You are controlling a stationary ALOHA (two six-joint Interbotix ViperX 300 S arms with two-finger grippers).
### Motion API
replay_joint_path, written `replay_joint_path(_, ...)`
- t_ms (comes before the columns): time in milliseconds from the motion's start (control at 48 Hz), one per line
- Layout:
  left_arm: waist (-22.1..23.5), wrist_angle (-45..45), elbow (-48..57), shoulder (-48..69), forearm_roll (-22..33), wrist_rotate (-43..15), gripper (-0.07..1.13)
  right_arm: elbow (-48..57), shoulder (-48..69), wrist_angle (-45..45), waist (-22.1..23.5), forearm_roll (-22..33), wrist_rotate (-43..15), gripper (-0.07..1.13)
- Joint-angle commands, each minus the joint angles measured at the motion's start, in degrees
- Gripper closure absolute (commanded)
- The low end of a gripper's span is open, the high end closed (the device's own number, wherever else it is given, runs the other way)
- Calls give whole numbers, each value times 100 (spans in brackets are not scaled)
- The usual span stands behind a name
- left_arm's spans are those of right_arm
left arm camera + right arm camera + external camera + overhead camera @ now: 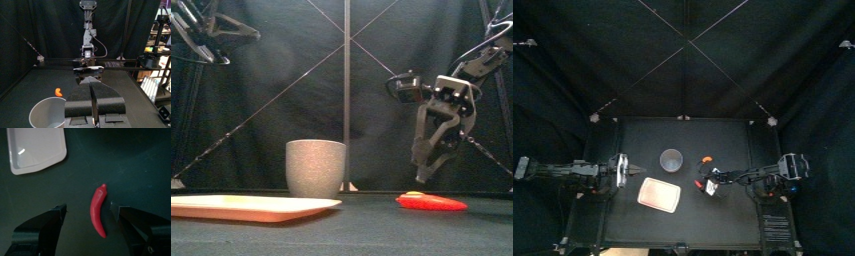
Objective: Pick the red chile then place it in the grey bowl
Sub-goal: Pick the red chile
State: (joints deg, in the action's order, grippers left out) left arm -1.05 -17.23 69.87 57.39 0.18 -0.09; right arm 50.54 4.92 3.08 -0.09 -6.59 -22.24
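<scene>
Right gripper point(87, 207) spread, hovering over red chile point(98, 210), right of grey bowl point(315, 167); left gripper point(93, 81) pressed together, parked left.

The black table point(647, 135) carries a tall grey speckled cup point(672, 159) near its middle, a small orange toy point(710, 159) just right of it, a flat pink tray point(660, 193) nearer the front edge, and a red chile point(432, 202) right of the tray.
</scene>
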Motion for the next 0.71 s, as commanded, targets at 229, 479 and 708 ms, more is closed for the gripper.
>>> replay_joint_path(229,-18,-53,-70,-18,-26,-9,107,-633,-571,589,0,88,-9,5)
replay_joint_path(479,-18,-44,-70,-18,-26,-9,107,-721,-773,729,0,123,-18,15)
replay_joint_path(708,-18,-53,-70,-18,-35,-18,107,-747,-809,747,-18,123,-9,52)
